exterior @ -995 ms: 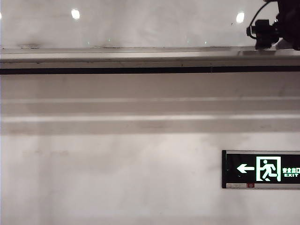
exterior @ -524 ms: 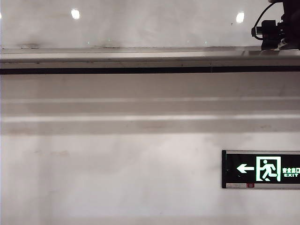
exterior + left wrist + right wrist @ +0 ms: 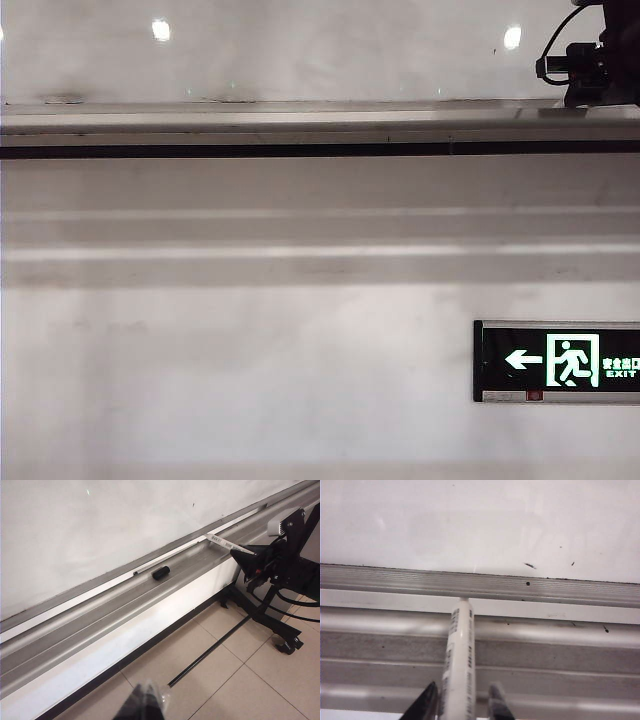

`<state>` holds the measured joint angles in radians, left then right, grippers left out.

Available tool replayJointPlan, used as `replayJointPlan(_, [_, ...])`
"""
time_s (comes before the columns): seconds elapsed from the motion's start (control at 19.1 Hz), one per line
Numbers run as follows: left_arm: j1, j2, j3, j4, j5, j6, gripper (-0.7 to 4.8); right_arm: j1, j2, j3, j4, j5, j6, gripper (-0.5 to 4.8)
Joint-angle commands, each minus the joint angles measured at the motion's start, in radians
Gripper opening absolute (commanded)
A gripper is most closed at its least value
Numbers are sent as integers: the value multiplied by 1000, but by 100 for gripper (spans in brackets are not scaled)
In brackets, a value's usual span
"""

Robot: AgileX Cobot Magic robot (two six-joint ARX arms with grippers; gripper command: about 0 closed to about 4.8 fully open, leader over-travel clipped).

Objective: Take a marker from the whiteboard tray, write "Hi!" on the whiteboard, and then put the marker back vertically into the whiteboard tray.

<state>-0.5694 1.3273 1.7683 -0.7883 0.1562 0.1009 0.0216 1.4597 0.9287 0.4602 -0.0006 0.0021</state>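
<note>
- Right gripper (image 3: 462, 702) sits low over the long pale grey metal whiteboard tray (image 3: 560, 650), its dark fingers (image 3: 426, 702) either side of the slim white marker (image 3: 459, 665); can't tell if they're pinching it.
- Marker points at the glossy white whiteboard (image 3: 480, 520).
- Left gripper (image 3: 146, 702) hangs above the tiled floor (image 3: 235, 675); its opening isn't clear.
- A small black cap (image 3: 160, 572) lies in the tray.

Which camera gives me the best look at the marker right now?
The right wrist view: the marker fills the middle, standing between the right gripper's fingers over the tray. The left wrist view shows it small and far off, slanting at that gripper. The exterior view shows no marker, only the arm's dark end at the top right.
</note>
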Motion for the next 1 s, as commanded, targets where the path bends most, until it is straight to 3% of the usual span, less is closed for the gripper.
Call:
replayJointPlan(0.05, [0,-5,5,12,5,3,-6,0,-4,6,12,-2,-2,133])
replayJointPlan(0.16, [0,-5,5,11,5,3,-6,0,-4,6,8,-2,-3,89])
replayJointPlan(0.31, [0,-5,5,9,5,3,-6,0,-4,6,8,0,-3,82])
replayJointPlan(0.52, [0,-5,5,8,5,3,-5,0,-4,6,8,4,-3,19])
replayJointPlan(1.0, [0,-5,5,-3,5,3,-6,0,-44,6,-61,6,-17,-1])
